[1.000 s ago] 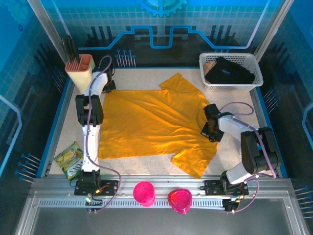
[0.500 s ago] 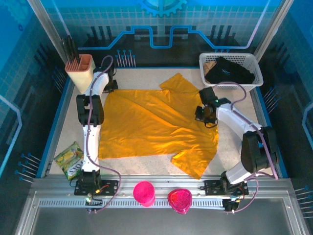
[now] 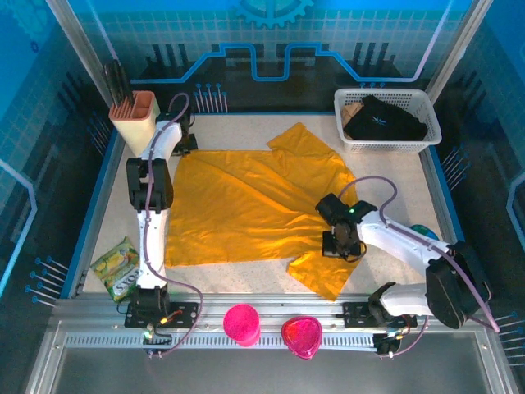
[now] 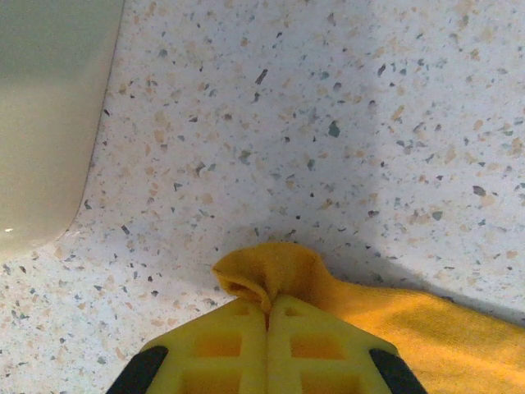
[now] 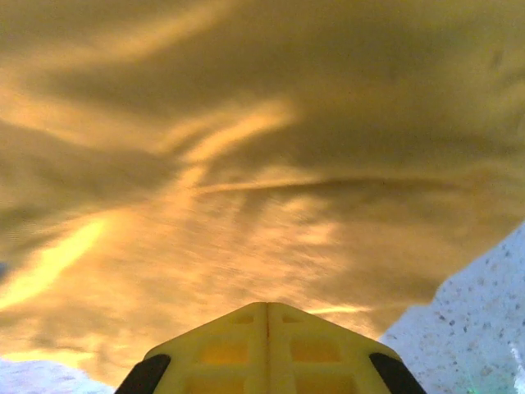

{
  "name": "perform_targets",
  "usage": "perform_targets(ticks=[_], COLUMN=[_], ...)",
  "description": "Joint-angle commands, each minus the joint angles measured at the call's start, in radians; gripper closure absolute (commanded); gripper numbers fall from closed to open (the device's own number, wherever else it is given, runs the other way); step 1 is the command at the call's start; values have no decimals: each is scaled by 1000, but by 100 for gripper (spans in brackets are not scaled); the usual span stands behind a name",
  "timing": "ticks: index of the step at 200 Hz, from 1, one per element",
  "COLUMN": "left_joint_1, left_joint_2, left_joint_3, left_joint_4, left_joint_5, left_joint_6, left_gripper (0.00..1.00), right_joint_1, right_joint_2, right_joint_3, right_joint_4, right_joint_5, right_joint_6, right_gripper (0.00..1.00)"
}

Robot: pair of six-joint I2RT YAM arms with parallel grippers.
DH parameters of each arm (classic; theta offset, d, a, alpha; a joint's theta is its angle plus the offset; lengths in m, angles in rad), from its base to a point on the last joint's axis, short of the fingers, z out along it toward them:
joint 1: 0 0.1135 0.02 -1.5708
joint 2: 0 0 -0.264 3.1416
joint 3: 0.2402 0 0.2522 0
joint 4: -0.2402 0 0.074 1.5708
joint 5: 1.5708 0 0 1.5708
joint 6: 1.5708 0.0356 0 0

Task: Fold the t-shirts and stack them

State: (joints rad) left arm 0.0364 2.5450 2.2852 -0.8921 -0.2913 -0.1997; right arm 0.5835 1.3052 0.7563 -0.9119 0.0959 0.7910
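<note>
One orange-yellow t-shirt (image 3: pixel 254 205) lies spread flat across the middle of the speckled table, its sleeves at the back right and front right. My left gripper (image 3: pixel 185 141) is at the shirt's far left corner and is shut on a bunched fold of the shirt (image 4: pixel 267 272), which pokes out past the yellow jaw tips of the left gripper (image 4: pixel 267 300). My right gripper (image 3: pixel 340 245) hovers low over the shirt near its front right sleeve. In the right wrist view the right gripper (image 5: pixel 267 305) is shut, with nothing showing between its jaws, over blurred orange fabric (image 5: pixel 246 164).
A white basket (image 3: pixel 385 144) holding dark clothing stands at the back right. A beige holder (image 3: pixel 135 123) with dark sticks stands at the back left, close to the left gripper. A green-yellow snack packet (image 3: pixel 117 268) lies front left. A pink cup (image 3: pixel 242 322) and a pink bowl (image 3: pixel 301 335) sit on the front rail.
My right gripper swung from the shirt's right edge toward the back, then forward and left over the shirt near the front sleeve. The left arm has stayed still, holding the corner.
</note>
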Motion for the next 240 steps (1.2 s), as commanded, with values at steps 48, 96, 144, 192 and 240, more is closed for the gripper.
perform_targets(ticks=[48, 96, 144, 192, 240], left_joint_1=[-1, 3, 7, 7, 6], left_joint_2=[-78, -72, -68, -77, -83], left_joint_3=[-35, -21, -15, -16, -21], left_joint_4=[17, 23, 28, 24, 25], left_joint_5=[-1, -6, -1, 3, 19], left_joint_6=[17, 26, 23, 29, 20], left_gripper=[100, 100, 100, 100, 100], right_joint_1=[-42, -104, -116, -117, -248], right_joint_2=[321, 414, 393, 255, 497], right_joint_3=[80, 201, 240, 414, 784], right_joint_4=[161, 179, 183, 32, 52], right_joint_5=[46, 57, 77, 51, -4], right_joint_6=[38, -7, -43, -154, -386], right_gripper=[100, 100, 100, 89, 69])
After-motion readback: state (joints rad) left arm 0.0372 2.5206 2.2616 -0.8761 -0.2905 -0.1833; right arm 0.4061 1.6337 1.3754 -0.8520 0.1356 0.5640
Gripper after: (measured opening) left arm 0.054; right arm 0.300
